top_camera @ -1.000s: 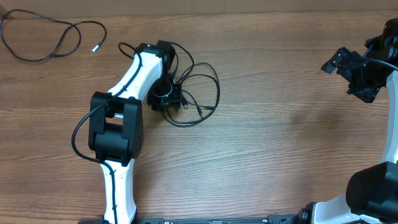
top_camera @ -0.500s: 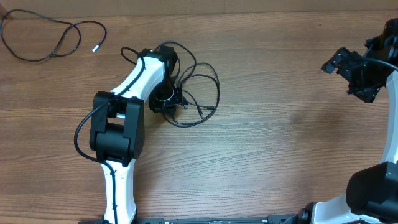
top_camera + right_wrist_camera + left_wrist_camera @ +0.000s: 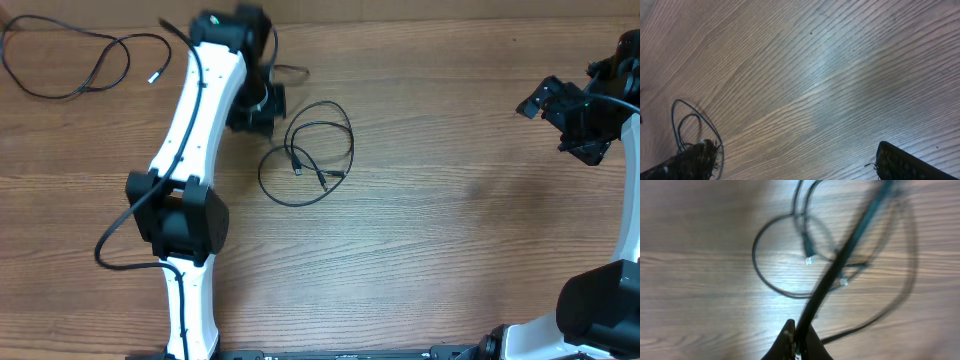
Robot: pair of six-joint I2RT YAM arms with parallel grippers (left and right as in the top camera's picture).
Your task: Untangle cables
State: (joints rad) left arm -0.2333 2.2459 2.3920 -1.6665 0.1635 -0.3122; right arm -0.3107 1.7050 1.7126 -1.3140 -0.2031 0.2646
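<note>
L hand pinches 1 cable over loops; R hand spread wide.

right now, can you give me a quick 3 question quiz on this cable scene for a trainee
1. True or false: the left gripper is shut on a cable.
2. The right gripper is: A shut on a cable; B open over bare table; C out of view.
3. Fill in: the separate cable at the far left ends in a ___ tip.
Key: 1 true; 2 B; 3 silvery-white.
</note>
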